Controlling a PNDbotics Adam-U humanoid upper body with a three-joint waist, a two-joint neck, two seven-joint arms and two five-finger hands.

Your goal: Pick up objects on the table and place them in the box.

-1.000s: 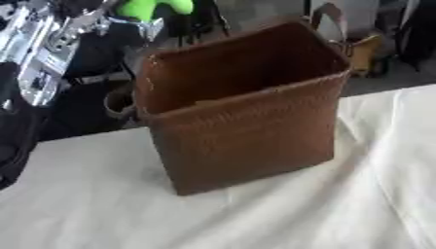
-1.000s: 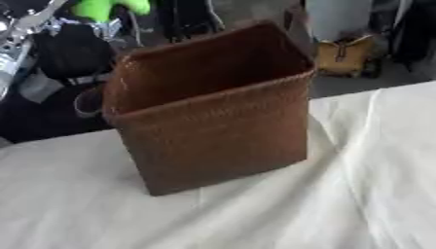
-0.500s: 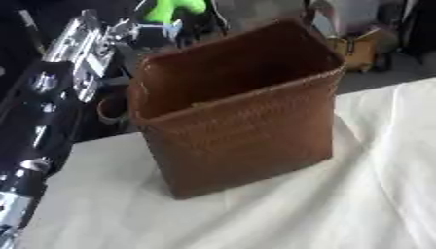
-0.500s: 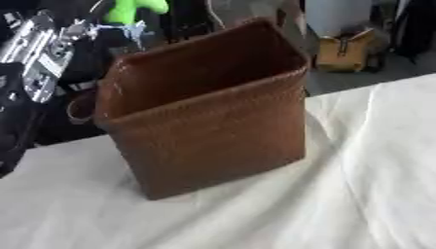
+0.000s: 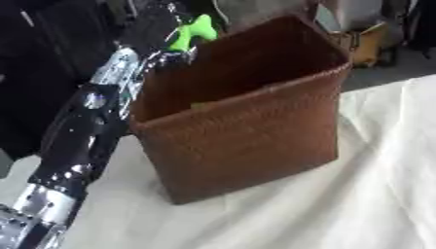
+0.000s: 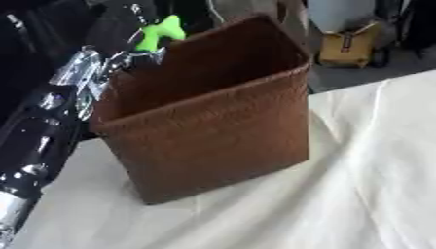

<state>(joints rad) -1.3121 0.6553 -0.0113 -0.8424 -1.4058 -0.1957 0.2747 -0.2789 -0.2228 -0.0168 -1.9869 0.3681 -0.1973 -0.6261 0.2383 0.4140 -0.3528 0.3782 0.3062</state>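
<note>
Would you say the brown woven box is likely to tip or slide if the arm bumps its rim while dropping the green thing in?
The box stands tall on a narrower base, so a rim knock might tip it. It looks woven and nearly empty, so probably light. The loose cloth beneath may let it slide.

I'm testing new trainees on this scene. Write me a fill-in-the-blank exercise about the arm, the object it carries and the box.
1. The small object held up by the left hand is bright ____ in colour.
2. The woven box is ____ in colour.
3. The box stands on a table covered with a ____ cloth.
4. The object is at the box's far ____ corner.

Missing words: green; brown; white; left
</note>
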